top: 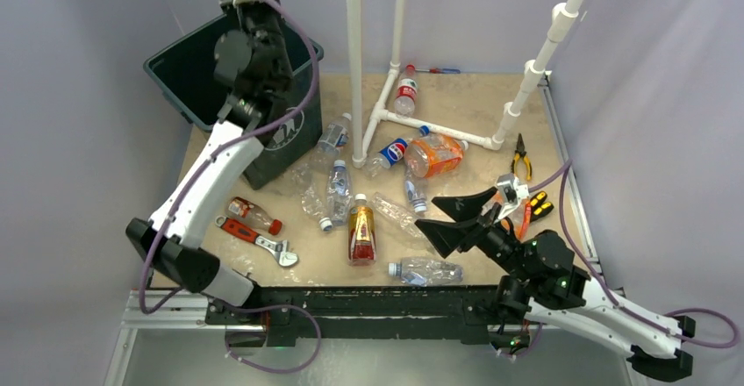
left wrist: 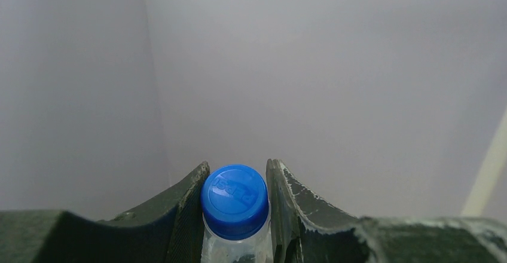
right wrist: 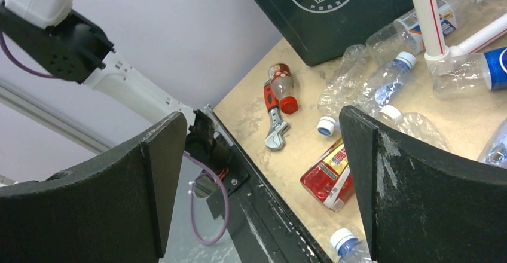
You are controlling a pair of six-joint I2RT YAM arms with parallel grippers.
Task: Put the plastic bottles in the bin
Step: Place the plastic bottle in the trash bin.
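Left wrist view shows the left gripper [left wrist: 237, 164] with its fingers [left wrist: 290, 200] clenched on a clear blue-capped bottle [left wrist: 234, 198]. Only the cap and neck show; the body is cut off below the frame. From above, that gripper is hidden behind its own wrist, over the bin [top: 180, 83]. The right gripper [top: 427, 214] hangs spread wide, holding nothing, above the bench [top: 474, 105], where other bottles [top: 361, 232] lie scattered.
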